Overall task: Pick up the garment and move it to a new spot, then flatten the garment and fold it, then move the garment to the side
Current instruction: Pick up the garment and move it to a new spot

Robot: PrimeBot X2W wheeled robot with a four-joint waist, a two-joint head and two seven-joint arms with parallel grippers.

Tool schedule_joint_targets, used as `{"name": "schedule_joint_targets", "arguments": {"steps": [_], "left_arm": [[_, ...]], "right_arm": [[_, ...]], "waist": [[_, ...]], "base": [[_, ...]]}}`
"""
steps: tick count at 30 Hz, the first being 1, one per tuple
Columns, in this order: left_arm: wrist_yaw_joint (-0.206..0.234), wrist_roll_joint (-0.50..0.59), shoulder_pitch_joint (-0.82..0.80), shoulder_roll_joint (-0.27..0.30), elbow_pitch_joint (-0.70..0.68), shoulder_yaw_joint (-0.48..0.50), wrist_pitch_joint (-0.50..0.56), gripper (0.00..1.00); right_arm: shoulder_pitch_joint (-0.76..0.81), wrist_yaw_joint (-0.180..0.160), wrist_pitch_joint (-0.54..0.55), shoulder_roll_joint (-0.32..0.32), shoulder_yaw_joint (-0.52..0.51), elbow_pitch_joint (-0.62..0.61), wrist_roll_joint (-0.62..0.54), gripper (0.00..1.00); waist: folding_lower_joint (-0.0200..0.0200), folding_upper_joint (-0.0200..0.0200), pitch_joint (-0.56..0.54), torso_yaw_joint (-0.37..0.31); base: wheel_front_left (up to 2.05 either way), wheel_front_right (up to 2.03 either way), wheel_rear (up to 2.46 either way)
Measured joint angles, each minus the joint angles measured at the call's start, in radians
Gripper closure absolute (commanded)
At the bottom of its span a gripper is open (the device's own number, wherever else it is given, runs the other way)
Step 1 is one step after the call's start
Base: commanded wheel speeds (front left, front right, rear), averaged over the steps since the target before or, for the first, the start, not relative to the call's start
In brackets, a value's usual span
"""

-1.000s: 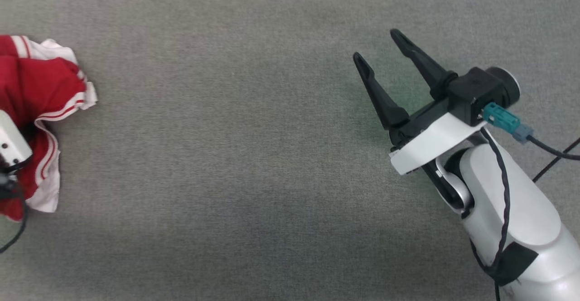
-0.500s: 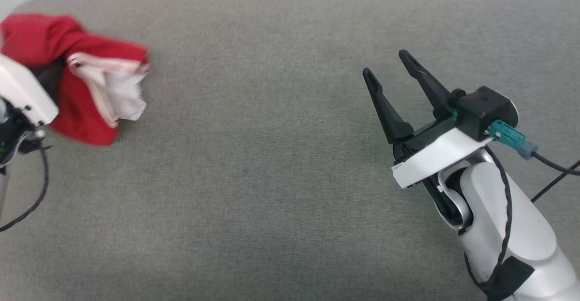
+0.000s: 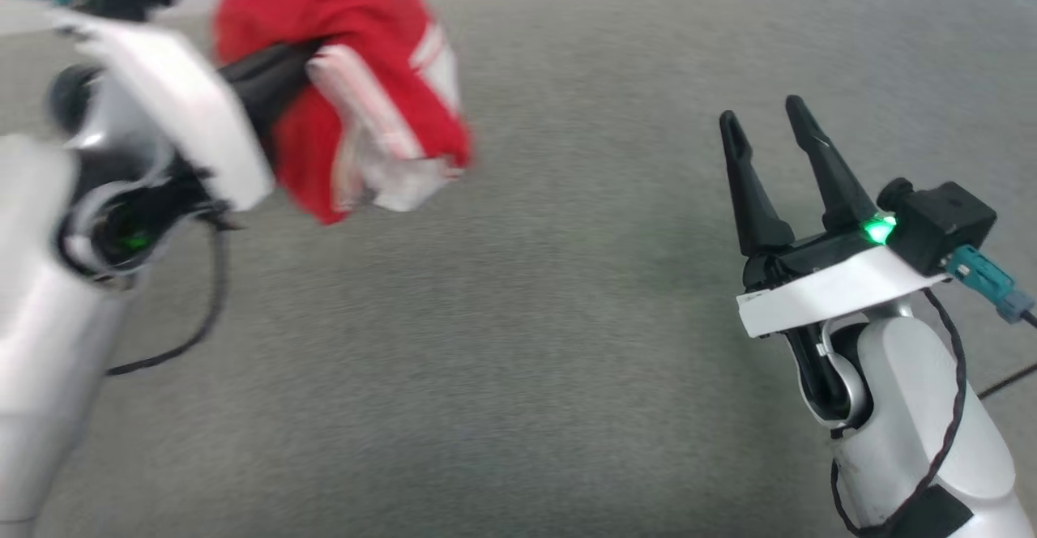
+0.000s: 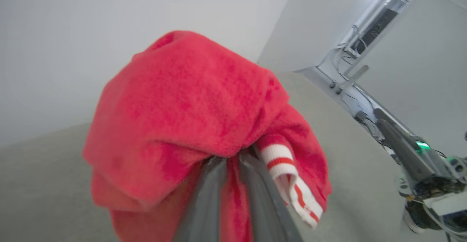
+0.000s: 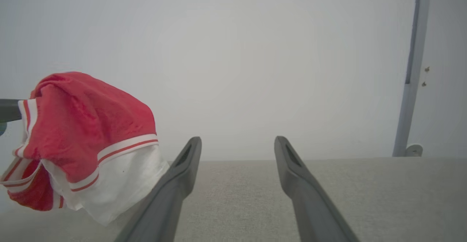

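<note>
A grey, cloth-covered counter (image 3: pixel 518 376) is spread across the head view. The garment (image 3: pixel 356 60), a bunched red T-shirt with white, stripe-trimmed sleeves, is held up over the counter's far left part. It is clamped by the left pincer (image 4: pixel 232 160), whose two fingers are drawn almost together on a fold of red cloth. The right pincer (image 3: pixel 761 117) is seen well apart at the right, fingers clearly parted, with nothing held or touched.

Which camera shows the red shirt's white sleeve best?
The right wrist view: the garment hangs sharp, its white sleeve and stripes clear. In the head view the sleeve is blurred; the left wrist view catches just its striped edge.
</note>
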Motion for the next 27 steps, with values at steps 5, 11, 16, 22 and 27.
{"name": "schedule_joint_targets", "arguments": {"steps": [5,11,16,22,27], "left_arm": [[0.000,0.016,-0.077,-0.088,-0.054,-0.069,0.052,1.00],[0.000,0.061,-0.142,-0.174,0.025,-0.164,0.068,1.00],[0.000,0.114,-0.150,-0.140,0.143,-0.298,0.053,1.00],[0.000,0.186,-0.196,-0.104,0.223,-0.505,0.064,1.00],[-0.001,0.196,-0.253,-0.087,0.297,-0.638,0.095,1.00]], "right_arm": [[0.013,0.000,-0.004,0.020,-0.045,-0.026,0.000,0.00],[0.038,0.000,-0.005,0.050,-0.098,-0.059,0.002,0.00],[0.044,0.000,-0.005,0.070,-0.094,-0.071,0.005,0.00],[0.046,0.000,-0.005,0.080,-0.104,-0.080,0.017,0.00],[0.046,0.000,-0.005,0.084,-0.112,-0.091,0.028,0.00]], "waist": [[0.0000,0.0000,0.030,-0.087],[0.0000,0.0000,0.066,-0.183],[0.0000,0.0000,0.089,-0.245],[0.0000,0.0000,0.111,-0.282],[0.0000,0.0000,0.135,-0.301]], "base": [[0.00,0.00,0.00],[0.00,0.00,0.00],[0.00,0.00,0.00],[0.00,0.00,0.00],[0.00,0.00,0.00]]}}
